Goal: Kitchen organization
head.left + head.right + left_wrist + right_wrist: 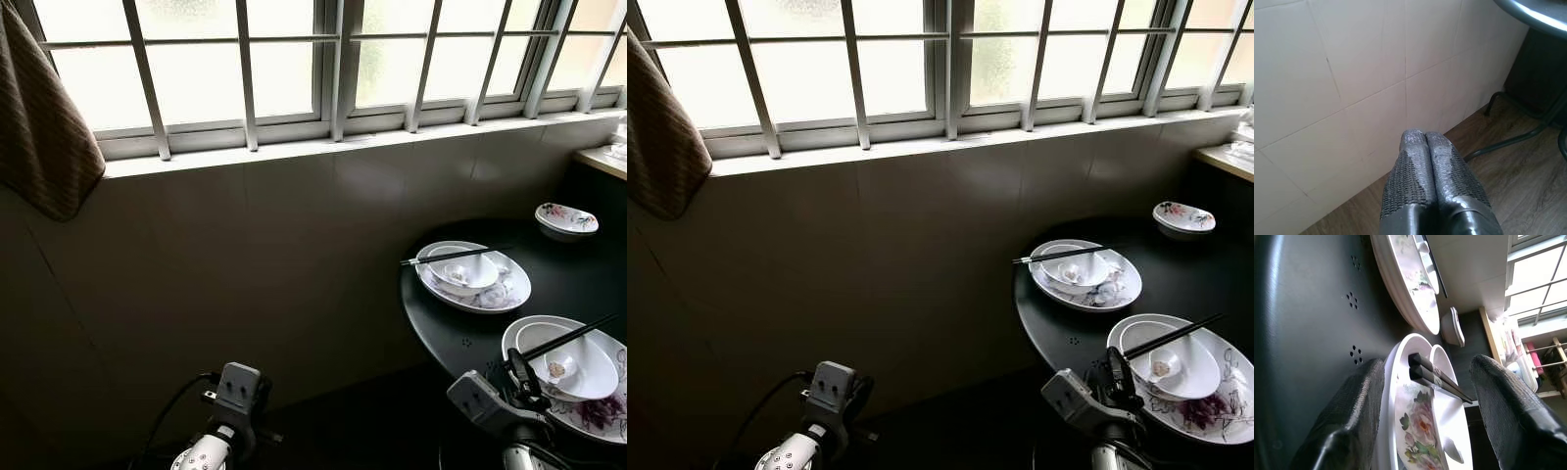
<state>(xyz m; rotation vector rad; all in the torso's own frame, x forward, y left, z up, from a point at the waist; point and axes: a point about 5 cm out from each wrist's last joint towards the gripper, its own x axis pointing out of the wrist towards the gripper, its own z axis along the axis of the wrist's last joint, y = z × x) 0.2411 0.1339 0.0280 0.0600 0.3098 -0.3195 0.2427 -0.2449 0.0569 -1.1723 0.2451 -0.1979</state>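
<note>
your right gripper (pixel 1425 416) has its jaws spread wide, one finger to either side of the pair of black chopsticks (pixel 1437 379) and touching nothing; your left gripper (pixel 1427 181) is clenched on nothing, idling low by the pale tiled wall (pixel 1352 73). largest first: the round dark table (pixel 470 333) carries every setting. the near white floral plate (pixel 602 406) holds a white bowl (pixel 578 367), with the chopsticks laid across its rim, likely why the approach is level with the table edge. a second plate with chopsticks (pixel 475 279) sits further back, a small floral bowl (pixel 566 220) beyond. expect the bowl rim to obstruct closing.
</note>
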